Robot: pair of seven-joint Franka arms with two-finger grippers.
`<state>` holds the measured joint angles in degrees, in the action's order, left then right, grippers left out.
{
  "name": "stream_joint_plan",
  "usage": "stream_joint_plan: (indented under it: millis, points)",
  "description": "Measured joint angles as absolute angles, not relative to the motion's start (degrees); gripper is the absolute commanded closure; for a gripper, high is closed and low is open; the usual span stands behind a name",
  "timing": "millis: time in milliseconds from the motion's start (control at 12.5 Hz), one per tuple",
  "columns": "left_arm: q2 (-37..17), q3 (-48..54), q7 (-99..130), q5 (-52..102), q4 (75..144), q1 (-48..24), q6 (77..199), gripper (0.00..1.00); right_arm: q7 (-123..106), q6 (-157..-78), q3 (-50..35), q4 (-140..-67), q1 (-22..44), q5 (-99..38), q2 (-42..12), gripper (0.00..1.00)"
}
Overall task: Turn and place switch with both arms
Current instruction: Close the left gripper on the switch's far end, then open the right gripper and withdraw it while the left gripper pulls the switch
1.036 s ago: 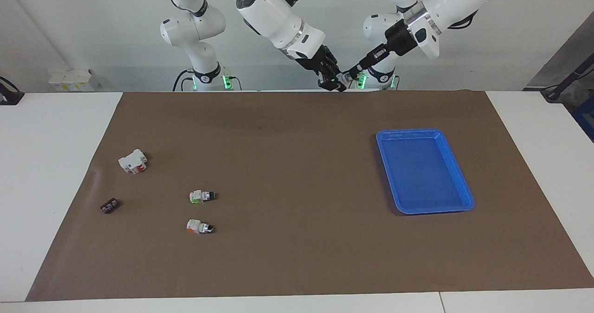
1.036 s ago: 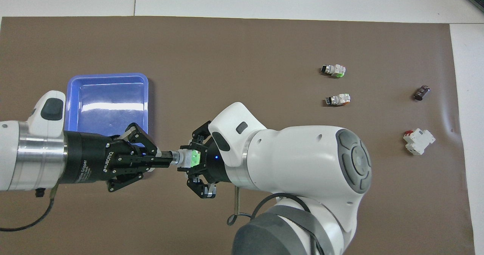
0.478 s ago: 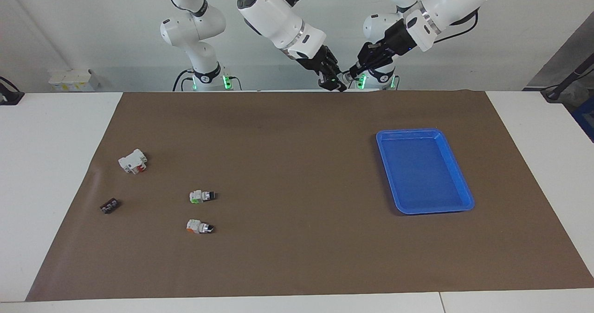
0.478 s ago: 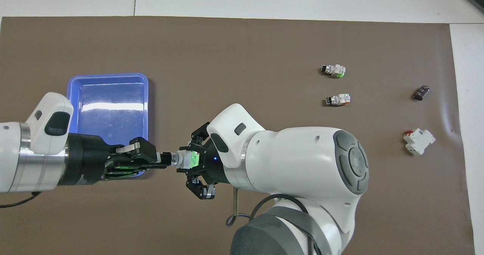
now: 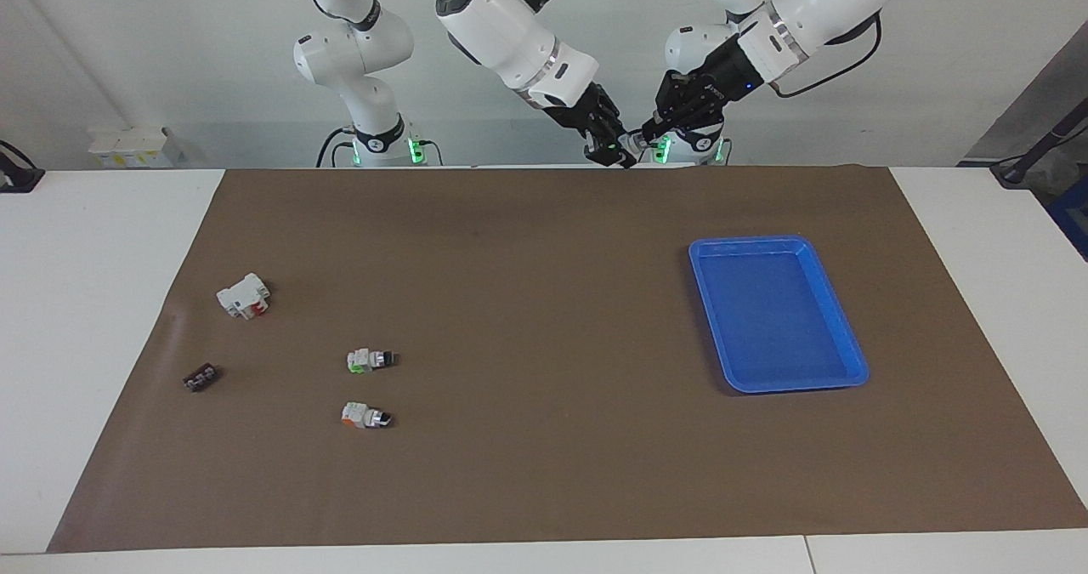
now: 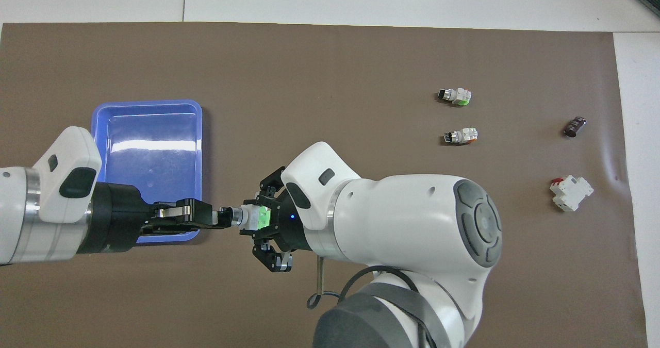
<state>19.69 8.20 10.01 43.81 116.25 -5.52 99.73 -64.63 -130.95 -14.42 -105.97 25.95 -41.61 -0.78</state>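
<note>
A: Status? Where's the switch [image 6: 255, 217]

B: In the air, clamped between both grippers, up over the robots' edge of the surface [image 5: 544, 472]. Right gripper [image 6: 264, 219] is closed on the white body and green block end. Left gripper [image 6: 219, 217] is pinched down tight on the black-and-silver knob, straight across from the right one

A: So this is the turn step

B: Looks like it. My read: right holds the body fixed, left wrist rolls the knob. Both grips look seated

A: What matters for doing it well

B: Keep the left wrist axis in line with the knob axis. Any offset levers the switch sideways in the right gripper. No push or pull along the axis either, pure roll. Right must not loosen until the turn is done

A: Then placing

B: Blue tray [image 6: 147, 108] sits below and just beside the left gripper, so I'd guess it goes there. Release only one side first, the other carries it down. Knob end is a small hold, so it could swing if the left carries

A: Clutter?

B: Orange-ended switch [image 6: 461, 136], lime-cornered switch [image 6: 455, 96], white breaker [image 6: 571, 193] and a small dark part [image 6: 575, 127] lie well apart from both grippers, toward the right arm's end. No interference
</note>
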Motion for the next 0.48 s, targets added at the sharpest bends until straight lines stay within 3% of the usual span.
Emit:
stream_joint_plan:
  millis: [319, 399, 478]
  points:
    - [19.69, 8.12, 6.14, 43.81, 116.26, -5.52, 99.66, 1.0, -64.63, -131.05, -14.44, -105.97, 25.96, -41.63, -0.78, 1.0]
    - [19.69, 8.12, 5.79, 43.79, 116.25, -5.52, 99.64, 1.0, -64.62, -131.05, -14.44, -105.97, 25.96, -41.64, -0.78, 0.01]
    - [19.69, 8.12, 5.49, 43.78, 116.25, -5.52, 99.64, 1.0, -64.55, -131.05, -14.45, -105.97, 25.96, -41.65, -0.79, 0.0]
